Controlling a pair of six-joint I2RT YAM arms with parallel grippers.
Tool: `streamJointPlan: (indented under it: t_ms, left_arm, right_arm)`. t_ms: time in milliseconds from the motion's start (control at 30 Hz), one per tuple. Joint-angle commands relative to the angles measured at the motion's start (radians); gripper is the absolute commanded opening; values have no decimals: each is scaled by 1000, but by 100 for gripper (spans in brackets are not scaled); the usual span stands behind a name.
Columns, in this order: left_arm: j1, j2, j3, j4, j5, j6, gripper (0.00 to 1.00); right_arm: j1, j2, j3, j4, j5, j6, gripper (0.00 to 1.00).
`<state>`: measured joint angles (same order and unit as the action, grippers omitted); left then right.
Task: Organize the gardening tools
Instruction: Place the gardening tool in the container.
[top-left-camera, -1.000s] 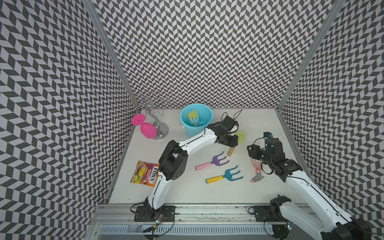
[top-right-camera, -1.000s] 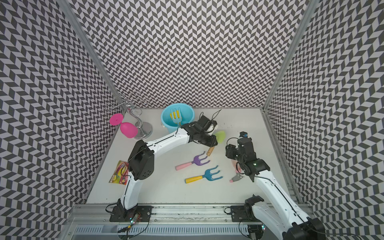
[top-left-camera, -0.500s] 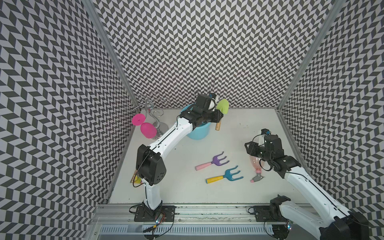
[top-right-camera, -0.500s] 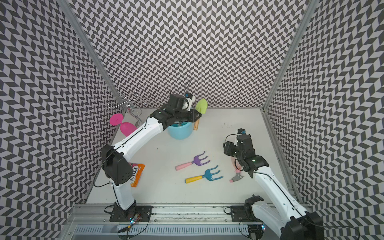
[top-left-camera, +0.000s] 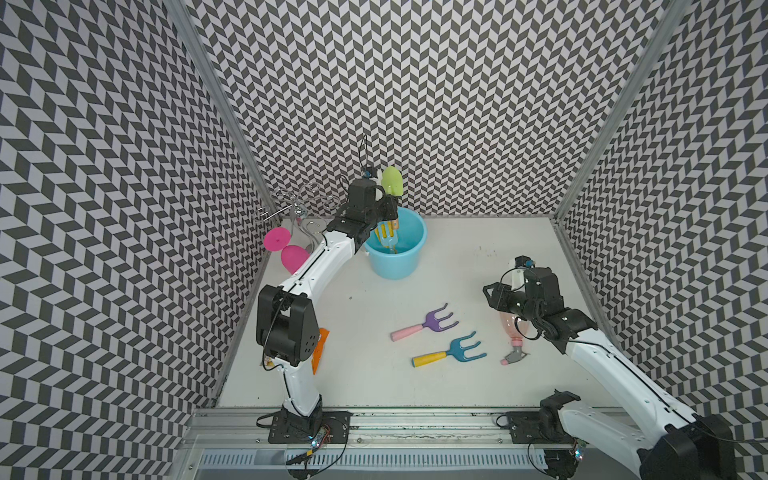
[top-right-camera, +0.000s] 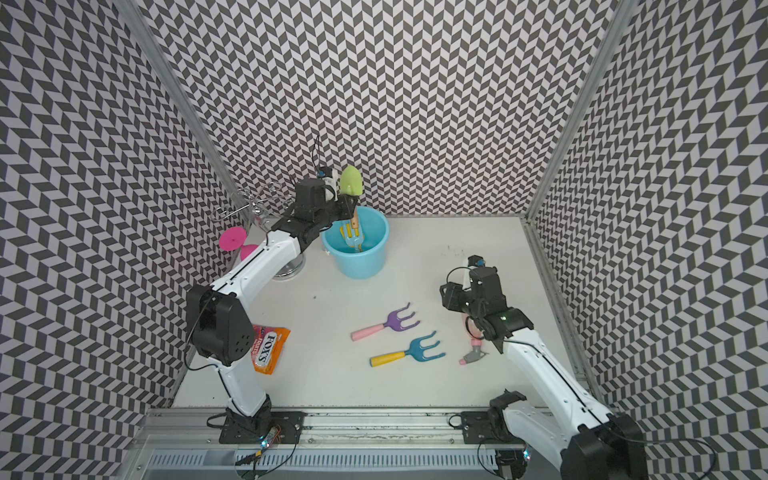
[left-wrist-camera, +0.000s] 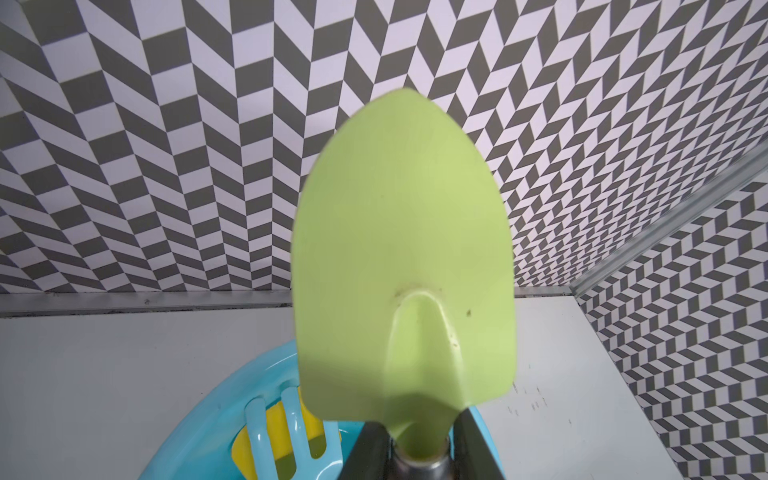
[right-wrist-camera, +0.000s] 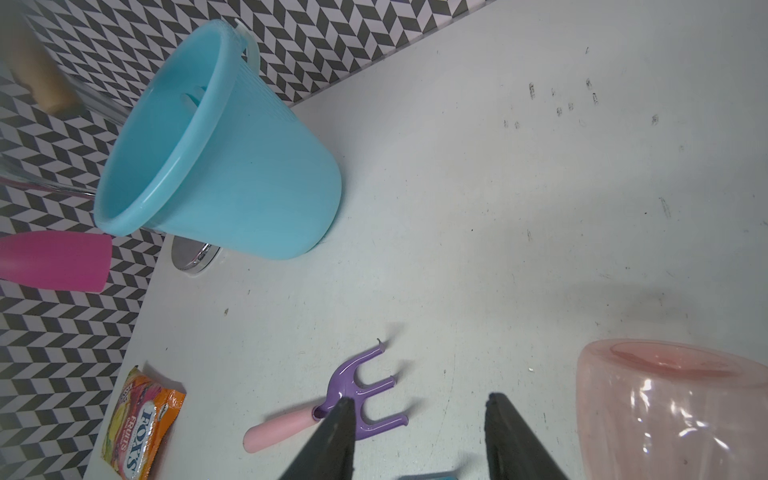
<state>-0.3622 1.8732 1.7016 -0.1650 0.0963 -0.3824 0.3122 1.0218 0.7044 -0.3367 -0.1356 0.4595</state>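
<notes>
One trowel (left-wrist-camera: 403, 257) pinched in left hand (left-wrist-camera: 420, 455) above bucket (top-left-camera: 395, 262) at 12 o'clock on table (top-left-camera: 478, 374); could have clipped rim if lowered crooked. Held right hand (right-wrist-camera: 419, 399) spread, empty.

Lighting: bright, even, diffuse, from overhead.
Shadows: soft and short beside the purple fork (top-left-camera: 432, 323) and blue fork (top-left-camera: 457, 351) on the white table (top-left-camera: 478, 249), mid-frame in both top views.
Focus: top views sharp throughout; wall lines splay toward the frame edges.
Left wrist view: green trowel (left-wrist-camera: 403, 257) blade soft, too near the lens; wall behind crisp.
Right wrist view: small glare flecks on the spray bottle (right-wrist-camera: 673, 407).
</notes>
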Motion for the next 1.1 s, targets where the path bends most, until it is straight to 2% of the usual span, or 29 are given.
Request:
streamJointPlan:
  t_ms: [0, 467, 767, 1067]
  left_arm:
    - [-4, 34, -25, 141, -39, 26, 4]
    - [-7, 110, -145, 206, -52, 36, 10]
    - [-14, 71, -168, 203, -60, 43, 46]
    - [-48, -17, -126, 130, -55, 99, 57]
  right_arm:
    - [11, 1, 31, 31, 3, -12, 52]
    - [12, 13, 37, 27, 19, -16, 52]
    - [13, 36, 46, 36, 4, -19, 52]
    - [13, 34, 42, 35, -10, -23, 54]
